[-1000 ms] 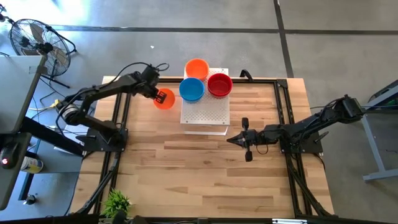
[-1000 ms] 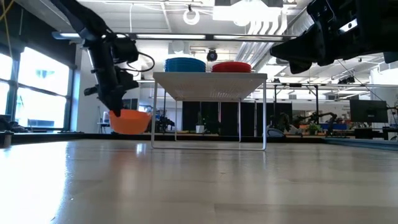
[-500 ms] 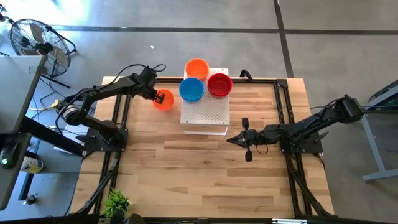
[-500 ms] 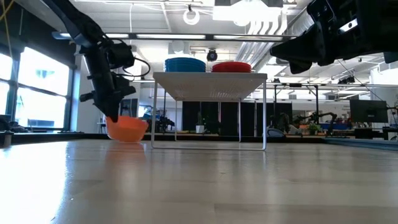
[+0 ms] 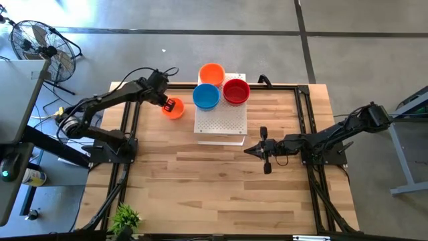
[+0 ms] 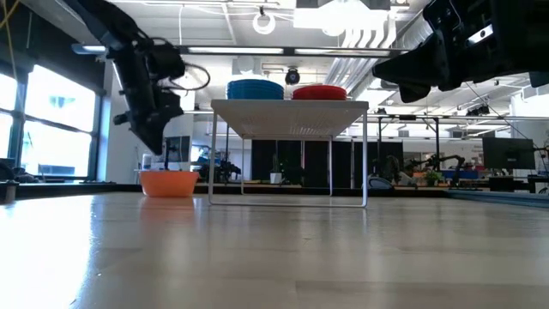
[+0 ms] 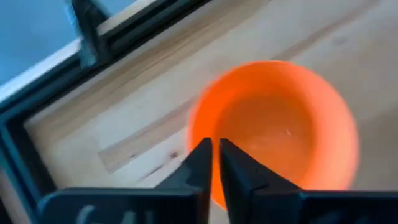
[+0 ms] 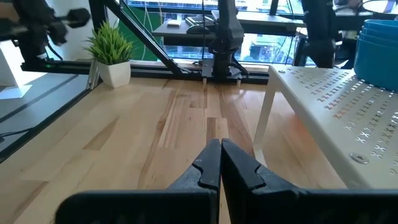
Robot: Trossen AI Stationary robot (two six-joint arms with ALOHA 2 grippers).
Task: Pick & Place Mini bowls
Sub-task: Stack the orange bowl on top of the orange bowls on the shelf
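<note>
We see the left gripper (image 7: 214, 163) pressed together above the orange mini bowl (image 5: 174, 109) resting on the table (image 5: 214, 181); the right gripper (image 8: 220, 163) idles, closed.

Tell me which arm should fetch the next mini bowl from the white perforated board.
Left. Its tool hovers beside the glossy orange plastic bowl on the table, right by the white perforated board holding the stacked bowls. The right tool waits farther off, mid-table.
</note>
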